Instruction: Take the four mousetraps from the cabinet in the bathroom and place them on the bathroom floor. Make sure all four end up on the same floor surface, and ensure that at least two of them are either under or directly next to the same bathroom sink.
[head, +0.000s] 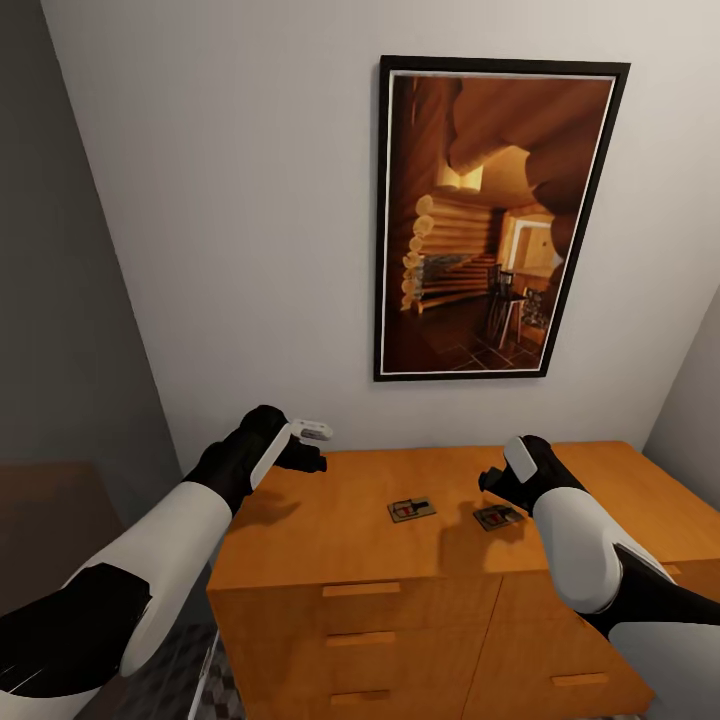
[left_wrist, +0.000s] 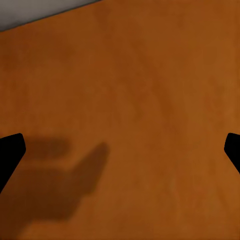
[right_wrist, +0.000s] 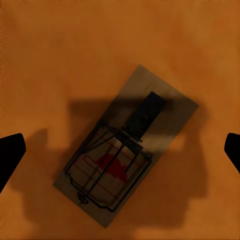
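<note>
The robot faces the cabinet (head: 420, 560), where two mousetraps lie flat on the wooden top below a framed picture (head: 495, 215). The right gripper (head: 500, 487) hangs directly above the right mousetrap (right_wrist: 127, 150), fingers spread wide and empty, the trap centred between them in the wrist view. The left mousetrap (head: 411, 509) sits just beside it, toward the middle of the top. The left gripper (head: 310, 445) hovers open over bare wood near the cabinet's left edge. By this showing, neither visible trap has left the cabinet; grasping, carrying and placing near the sink all lie ahead.
</note>
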